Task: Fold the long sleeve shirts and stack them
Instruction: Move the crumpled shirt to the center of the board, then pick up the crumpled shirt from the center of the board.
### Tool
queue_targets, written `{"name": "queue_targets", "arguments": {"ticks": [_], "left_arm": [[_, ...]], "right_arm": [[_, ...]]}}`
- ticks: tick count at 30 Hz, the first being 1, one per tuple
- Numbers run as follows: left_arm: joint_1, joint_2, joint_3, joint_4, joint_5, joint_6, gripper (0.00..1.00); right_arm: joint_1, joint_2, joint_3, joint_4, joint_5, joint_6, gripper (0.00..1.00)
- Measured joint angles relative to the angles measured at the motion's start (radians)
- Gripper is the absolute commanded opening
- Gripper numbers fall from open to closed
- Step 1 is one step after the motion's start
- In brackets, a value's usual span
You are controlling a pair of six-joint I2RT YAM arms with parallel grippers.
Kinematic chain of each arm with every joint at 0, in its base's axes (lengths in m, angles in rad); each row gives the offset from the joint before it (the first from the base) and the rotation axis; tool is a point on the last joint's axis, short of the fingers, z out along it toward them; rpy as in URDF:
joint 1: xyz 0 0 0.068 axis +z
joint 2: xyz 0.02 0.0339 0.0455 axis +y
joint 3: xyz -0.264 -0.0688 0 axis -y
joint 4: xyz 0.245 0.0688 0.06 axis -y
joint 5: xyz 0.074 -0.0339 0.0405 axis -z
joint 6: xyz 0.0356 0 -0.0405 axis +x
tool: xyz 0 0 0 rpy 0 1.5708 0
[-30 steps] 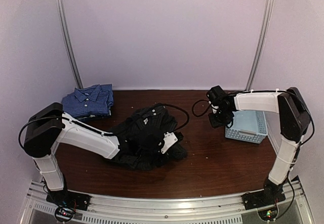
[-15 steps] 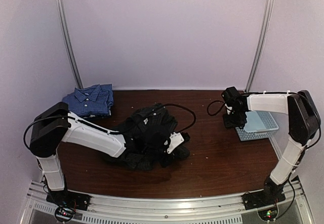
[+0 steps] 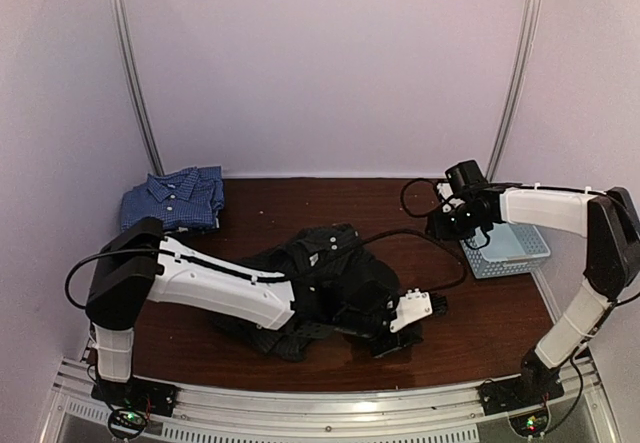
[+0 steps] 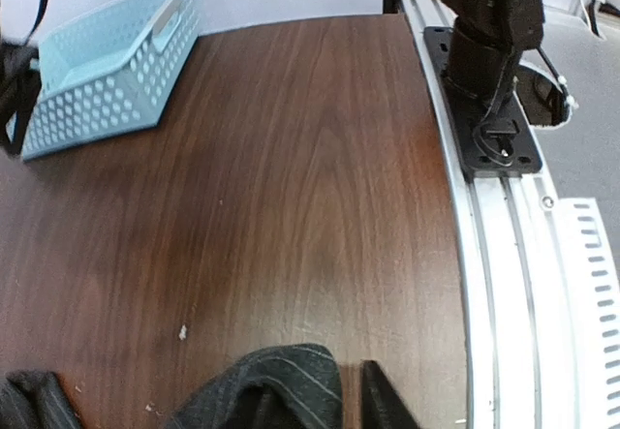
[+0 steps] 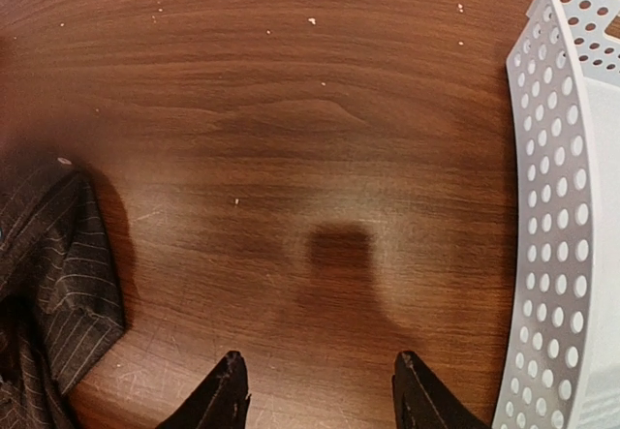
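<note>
The black pinstriped shirt (image 3: 320, 278) lies crumpled mid-table, stretched toward the right. My left gripper (image 3: 428, 308) is at its right end. In the left wrist view a fold of that shirt (image 4: 276, 385) drapes over one finger, and the other finger (image 4: 380, 400) stands a little apart from it, so my left gripper (image 4: 320, 395) is slightly open. The blue checked shirt (image 3: 175, 201) lies folded at the back left. My right gripper (image 3: 442, 228) (image 5: 318, 369) hangs open over bare wood, nothing between its fingers, with the black shirt's edge (image 5: 53, 293) to its left.
A light blue perforated basket (image 3: 508, 245) (image 4: 107, 71) (image 5: 572, 206) stands at the right side, just right of my right gripper. The metal rail and the right arm's base (image 4: 489, 109) run along the near edge. A black cable (image 3: 400, 238) loops above the table.
My left arm has dragged the black shirt to the right and its jaws have parted. The basket has shifted right; my right gripper has opened wider and drawn back left of it.
</note>
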Motion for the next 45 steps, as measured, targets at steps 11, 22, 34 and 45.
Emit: {"name": "queue_targets", "arguments": {"ticks": [11, 22, 34, 45], "left_arm": [[0.022, -0.174, -0.189, 0.042, -0.094, -0.030, 0.84], [0.225, -0.679, -0.550, 0.092, -0.197, -0.158, 0.98], [0.446, -0.848, -0.640, -0.016, -0.348, -0.312, 0.97], [0.447, -0.774, -0.649, -0.041, -0.357, -0.387, 0.96]], "right_arm": [[0.048, 0.005, -0.059, 0.099, -0.095, -0.003, 0.59], [0.278, 0.096, -0.028, 0.203, -0.202, 0.029, 0.62], [0.470, 0.288, 0.130, 0.250, -0.251, 0.114, 0.61], [0.485, 0.290, 0.140, 0.277, -0.245, 0.186, 0.46]]}}
